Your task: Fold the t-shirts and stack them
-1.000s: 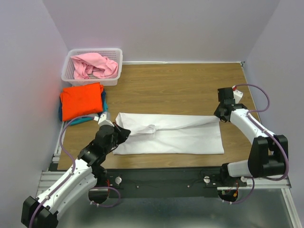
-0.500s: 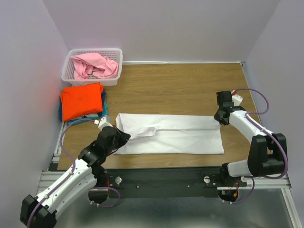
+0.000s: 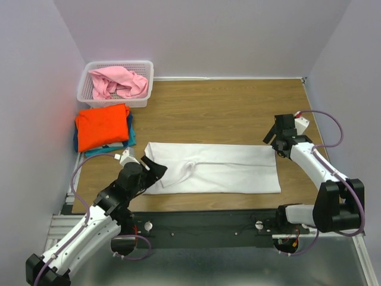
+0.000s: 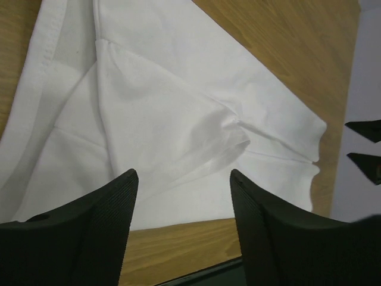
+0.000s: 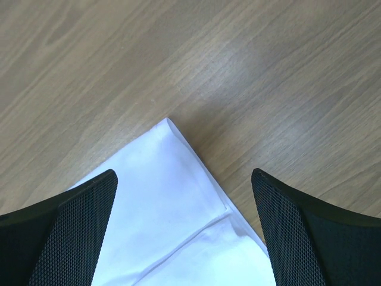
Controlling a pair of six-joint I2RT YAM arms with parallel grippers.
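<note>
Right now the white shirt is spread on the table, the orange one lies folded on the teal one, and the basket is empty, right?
No: the basket holds the crumpled pink shirt, as the top external view shows. The white shirt is spread on the table, the orange one folded on the teal one.

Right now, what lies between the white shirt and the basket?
Only bare wooden table separates the white t-shirt from the basket, as the top view shows.
</note>
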